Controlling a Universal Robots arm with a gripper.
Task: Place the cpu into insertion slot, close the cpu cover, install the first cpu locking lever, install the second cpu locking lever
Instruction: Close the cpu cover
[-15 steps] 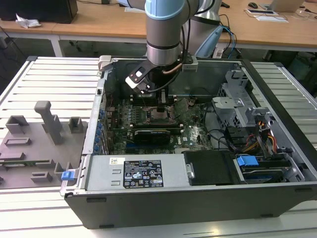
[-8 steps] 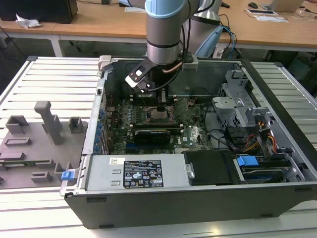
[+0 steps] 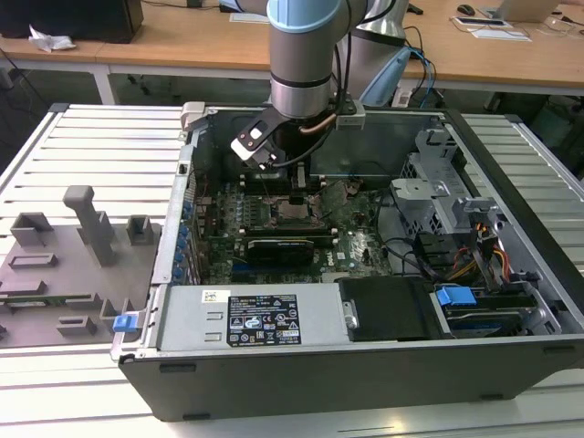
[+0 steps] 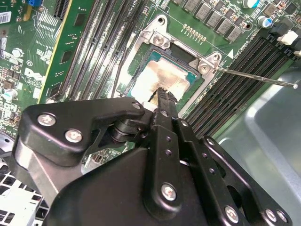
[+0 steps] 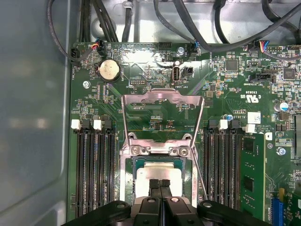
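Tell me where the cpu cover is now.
In the first wrist view the cpu cover stands swung open off the slot, its hinge beside the seated cpu, between the two memory-slot banks.

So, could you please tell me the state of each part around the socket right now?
cpu: lying in the insertion slot, uncovered.
cpu cover: open, raised off the cpu.
locking lever: unlatched, sticking out.
tool: shut, tips over the cpu.
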